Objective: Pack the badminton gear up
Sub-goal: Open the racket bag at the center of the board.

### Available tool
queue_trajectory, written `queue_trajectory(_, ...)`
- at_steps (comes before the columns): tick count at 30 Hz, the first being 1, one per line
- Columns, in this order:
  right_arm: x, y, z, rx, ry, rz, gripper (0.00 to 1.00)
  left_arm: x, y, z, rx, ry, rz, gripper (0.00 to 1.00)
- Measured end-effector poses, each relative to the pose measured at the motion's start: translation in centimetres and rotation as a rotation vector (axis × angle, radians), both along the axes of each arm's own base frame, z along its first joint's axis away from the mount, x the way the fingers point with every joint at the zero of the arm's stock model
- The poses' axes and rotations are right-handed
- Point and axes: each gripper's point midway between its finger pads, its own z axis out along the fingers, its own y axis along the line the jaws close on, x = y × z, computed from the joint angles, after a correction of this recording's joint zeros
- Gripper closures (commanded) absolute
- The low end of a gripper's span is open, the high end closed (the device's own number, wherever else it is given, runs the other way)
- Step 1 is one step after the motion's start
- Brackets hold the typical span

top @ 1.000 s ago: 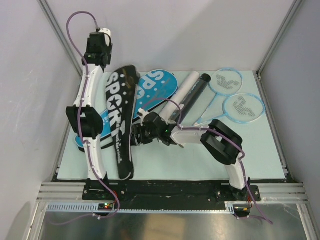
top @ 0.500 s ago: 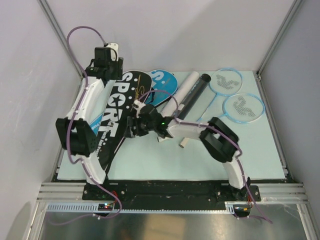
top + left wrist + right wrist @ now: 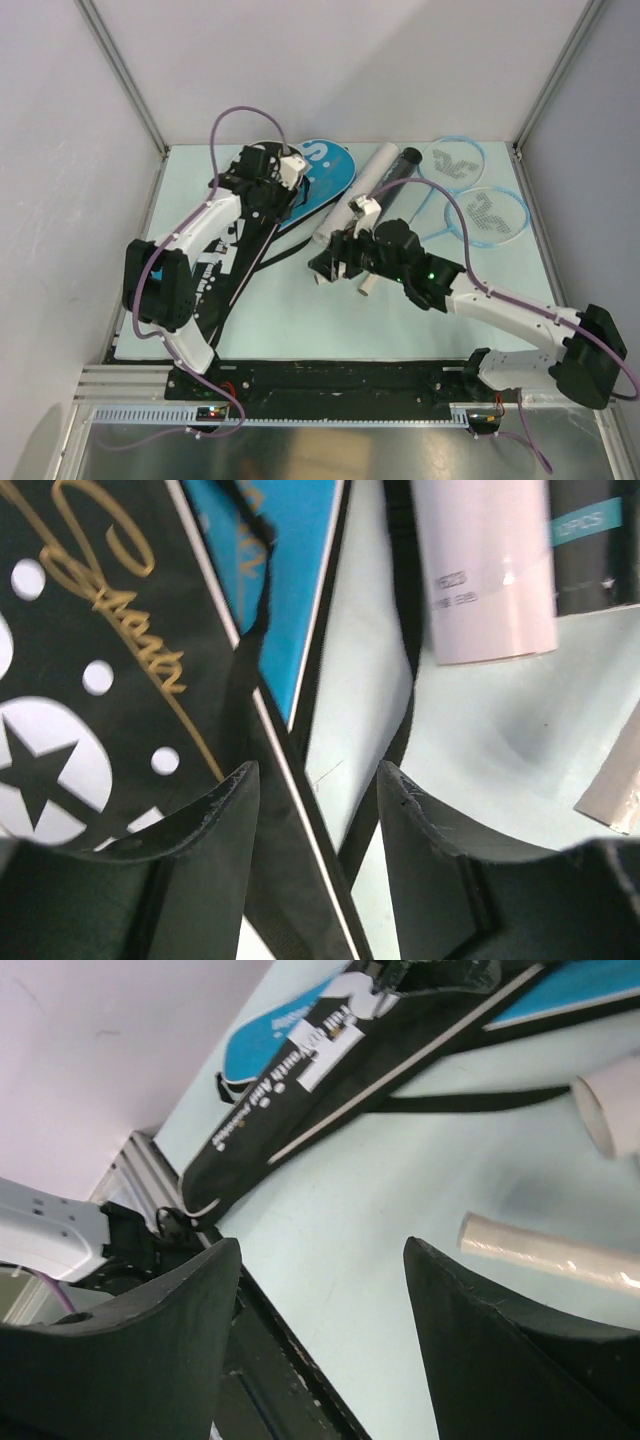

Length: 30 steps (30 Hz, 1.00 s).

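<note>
- arms have both shifted within the last second: the left gripper (image 3: 318, 775) has swung in from the far corner and now hangs over the head end of the black racket-shaped fabric cover with white "sport" lettering (image 3: 232, 268), left of the long white cardboard tube (image 3: 350, 198). the right gripper (image 3: 320, 1250) has drawn back from that cover's side to just in front of the white tube's near end.
- black cover has turned as well: it was tilted up and looked narrow, and now it lies flat and shows wider and more slanted, left of the white tube.
- left jaws stand partly apart, straddling the cover's white-piped edge and a black strap. i cannot tell whether they touch it.
- right jaws are spread wide with nothing between them, only pale green table mat (image 3: 420, 320) below.
- this looks like a handover of the cover from right arm to left, likely to get it open.
- packing looks barely begun: two thin light-blue rackets (image 3: 470, 190) lie bare, right of the white tube and past the black tube (image 3: 392, 180). the blue cover (image 3: 325, 163) lies flat just left of the white tube's far end.
</note>
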Motion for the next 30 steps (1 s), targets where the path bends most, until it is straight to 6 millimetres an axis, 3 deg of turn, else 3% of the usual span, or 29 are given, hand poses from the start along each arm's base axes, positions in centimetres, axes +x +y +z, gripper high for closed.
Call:
queue_trajectory(3, -0.7, -1.8, -1.4, -0.018, 0.008, -0.033, 0.28, -0.4, -2.3, -0.6, 0.035, -0.022, -0.09, 0.48)
queue_trajectory(8, -0.9, -3.8, -2.7, -0.048, 0.02, -0.085, 0.28, -0.1, -3.6, -2.5, 0.083, -0.009, -0.144, 0.5)
queue_trajectory(17, -0.9, -7.3, 0.6, -0.003, -0.054, -0.216, 0.27, 1.4, -4.2, -6.2, 0.126, 0.035, -0.186, 0.52)
queue_trajectory(21, -1.6, -8.6, 2.3, 0.029, -0.092, -0.256, 0.27, 3.2, -4.2, -7.4, 0.172, 0.032, -0.17, 0.56)
queue_trajectory(30, -2.0, -10.8, 4.4, 0.073, -0.137, -0.321, 0.26, 4.1, -3.6, -7.7, 0.22, 0.02, -0.146, 0.52)
